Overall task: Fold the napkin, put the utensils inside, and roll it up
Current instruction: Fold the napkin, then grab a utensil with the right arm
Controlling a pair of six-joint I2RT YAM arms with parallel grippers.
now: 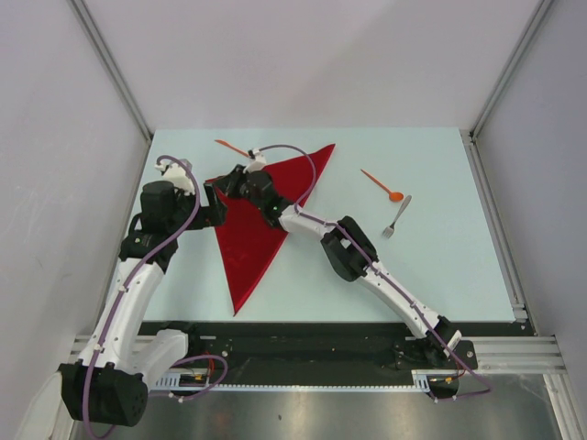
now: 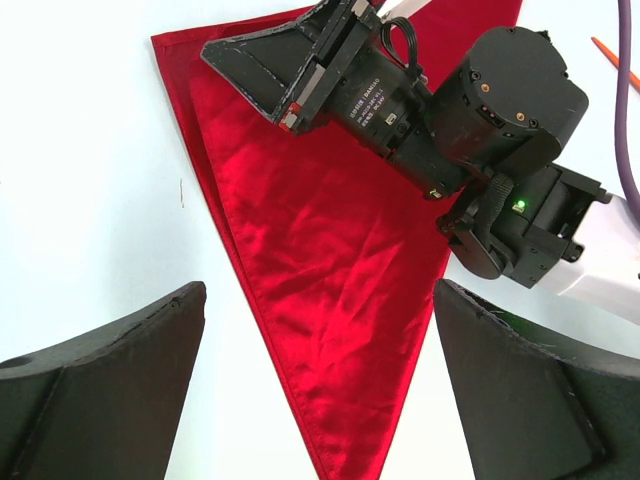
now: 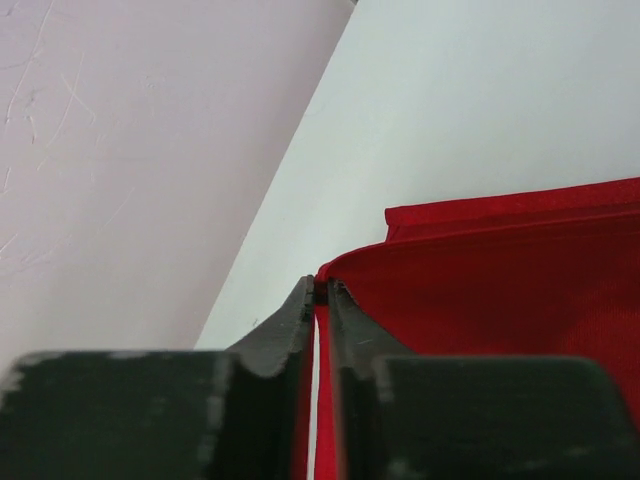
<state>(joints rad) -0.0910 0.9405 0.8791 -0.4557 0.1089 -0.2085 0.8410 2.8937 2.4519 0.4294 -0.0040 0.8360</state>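
The red napkin (image 1: 261, 229) lies on the table folded into a long triangle, its point toward the near edge. My right gripper (image 1: 223, 181) is shut on the napkin's left corner, and the cloth edge (image 3: 520, 290) is pinched between the fingertips of that gripper (image 3: 320, 285) and lifted slightly. My left gripper (image 1: 215, 205) hovers open over the left edge of the cloth. Its fingers are high above the napkin without touching it. The orange knife (image 1: 231, 147) lies behind the napkin. The orange spoon (image 1: 383, 185) and the silvery fork (image 1: 397, 217) lie to the right.
The right arm's forearm (image 1: 348, 247) crosses the table diagonally over the napkin's right side. Its wrist body (image 2: 480, 120) fills the upper right of the left wrist view. Grey walls (image 1: 55, 137) stand close on the left, back and right.
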